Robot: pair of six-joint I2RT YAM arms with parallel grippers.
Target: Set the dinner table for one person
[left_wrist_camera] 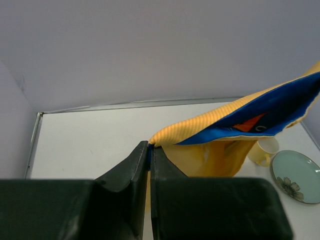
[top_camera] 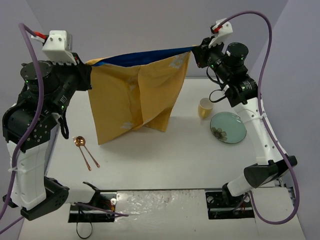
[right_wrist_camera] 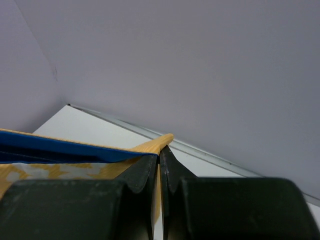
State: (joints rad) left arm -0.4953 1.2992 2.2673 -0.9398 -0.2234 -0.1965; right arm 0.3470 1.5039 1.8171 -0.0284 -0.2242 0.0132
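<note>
A fork and a spoon lie near on the white tabletop (top_camera: 165,160), which spreads under both arms. Above it, left fingers (left_wrist_camera: 149,150) and right fingers (right_wrist_camera: 160,157) each pinch a cloth (top_camera: 135,95) corner; its hanging hem may drag the cutlery, or farther off tip the cup (top_camera: 205,107).

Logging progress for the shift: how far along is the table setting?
Done: nothing is laid yet. In hand: the left claw and right claw each pinch a top corner of the yellow cloth, which hangs unspread over the table. Remaining: spreading it, then placing the plate, cup and copper cutlery.
</note>
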